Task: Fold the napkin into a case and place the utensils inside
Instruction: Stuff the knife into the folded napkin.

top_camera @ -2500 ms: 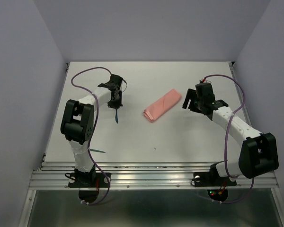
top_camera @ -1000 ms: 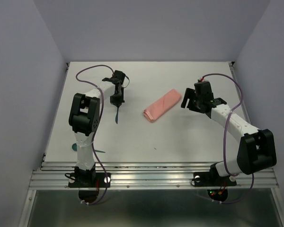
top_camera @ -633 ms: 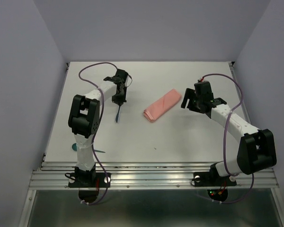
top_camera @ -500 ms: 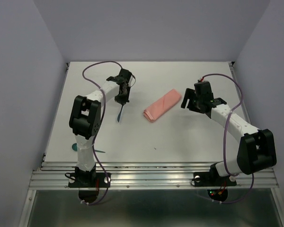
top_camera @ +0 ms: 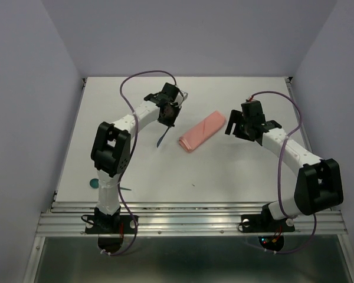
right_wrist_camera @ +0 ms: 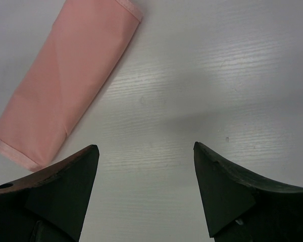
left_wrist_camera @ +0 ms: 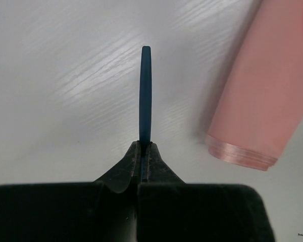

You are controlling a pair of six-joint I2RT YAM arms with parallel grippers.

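While the left gripper (left_wrist_camera: 143,147) pinches one teal utensil (left_wrist_camera: 145,96) by its end, the case (top_camera: 202,131) lies just right of it, diagonal, mid-table (top_camera: 236,177) toward the far edge; the right gripper (right_wrist_camera: 146,166), jaws wide, hovers empty beside the case's far end.

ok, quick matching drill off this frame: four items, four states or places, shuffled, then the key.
Items:
1. left gripper
2. right gripper
3. case
4. loose utensil

States or places:
a. open, holding nothing
b. on the table, near its front left corner
c. shut on a teal utensil
d. folded, lying between the two grippers

Pairs: 1-c, 2-a, 3-d, 4-b
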